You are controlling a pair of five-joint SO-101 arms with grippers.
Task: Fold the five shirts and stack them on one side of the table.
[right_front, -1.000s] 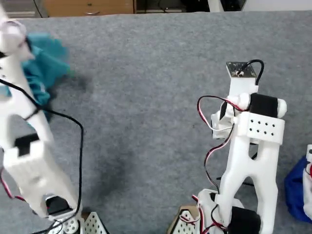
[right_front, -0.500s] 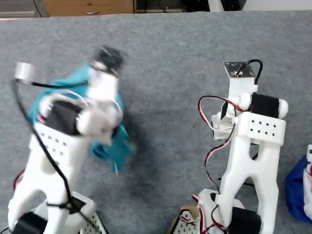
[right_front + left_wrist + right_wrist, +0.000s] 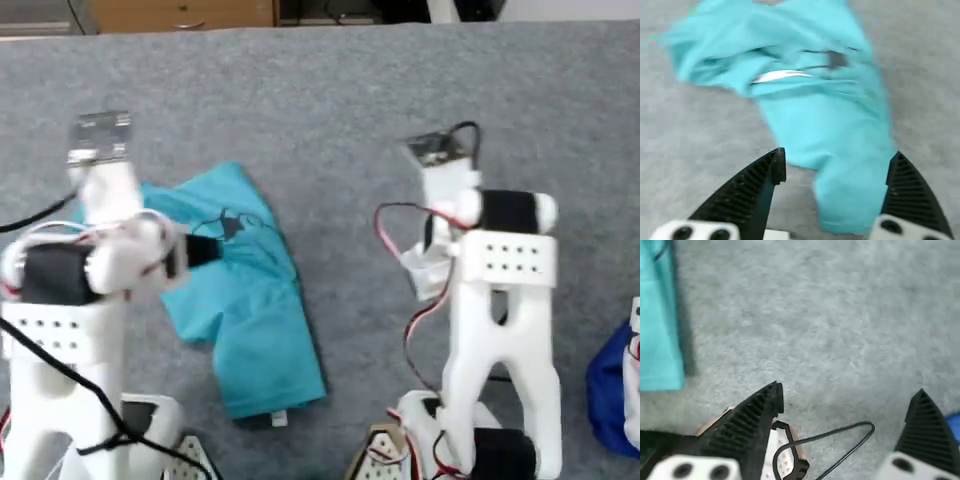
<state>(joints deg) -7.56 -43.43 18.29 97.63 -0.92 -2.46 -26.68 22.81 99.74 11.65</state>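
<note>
Grey table [image 3: 400, 80] | teal shirt [image 3: 255, 320] lying rumpled | left fingers [image 3: 755, 185] spread, empty | right fingers [image 3: 752, 417] spread, empty

Teal shirt [image 3: 250, 320] on grey table [image 3: 330, 90], partly under left arm [image 3: 70, 290], blue shirt [image 3: 603, 392] near right arm [image 3: 500, 300]

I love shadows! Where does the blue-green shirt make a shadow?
High view: a dark strip on the table along the edge of the teal shirt. Right wrist view: a dark band beside that shirt. Left wrist view: shade under its folds.
</note>
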